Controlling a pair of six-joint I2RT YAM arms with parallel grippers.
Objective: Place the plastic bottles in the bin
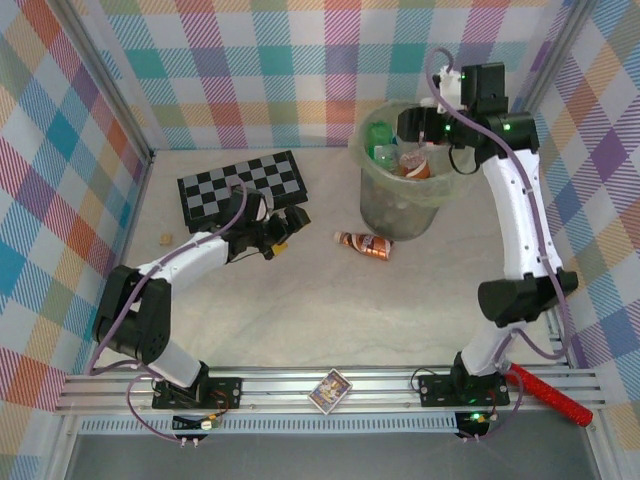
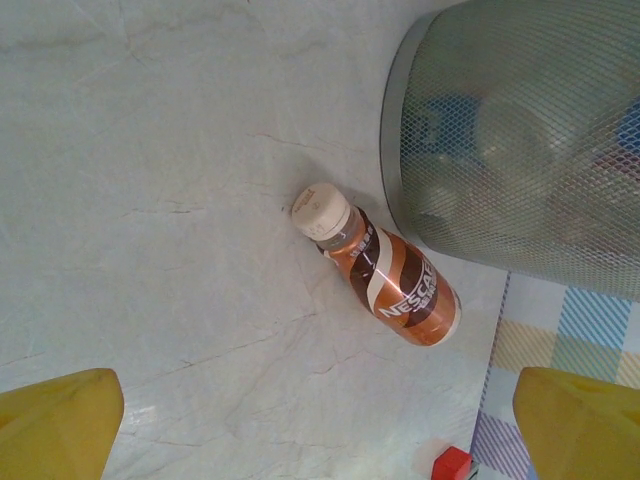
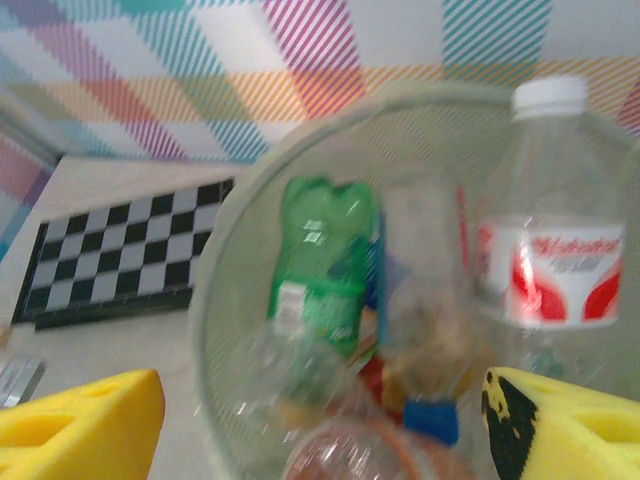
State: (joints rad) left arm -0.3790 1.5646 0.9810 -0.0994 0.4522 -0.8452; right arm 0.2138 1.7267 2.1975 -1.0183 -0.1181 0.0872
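A brown Nescafe bottle (image 1: 365,244) with a cream cap lies on its side on the table just left of the bin (image 1: 378,205). In the left wrist view this bottle (image 2: 385,282) lies ahead of my left gripper (image 2: 320,430), next to the bin's mesh wall (image 2: 470,150). The left gripper (image 1: 288,228) is open and empty, some way left of the bottle. My right gripper (image 1: 412,128) hangs open over the bin's mouth. Below it, inside the bin, I see a green bottle (image 3: 320,260), a clear red-labelled bottle (image 3: 560,260) and a blurred clear bottle with a blue cap (image 3: 432,418).
The black-and-grey chequered board (image 1: 243,187) lies at the back left, under the left arm's wrist. A small colourful card box (image 1: 330,390) sits on the front rail and a red-handled tool (image 1: 545,395) at the front right. A tiny cube (image 1: 163,238) rests near the left wall.
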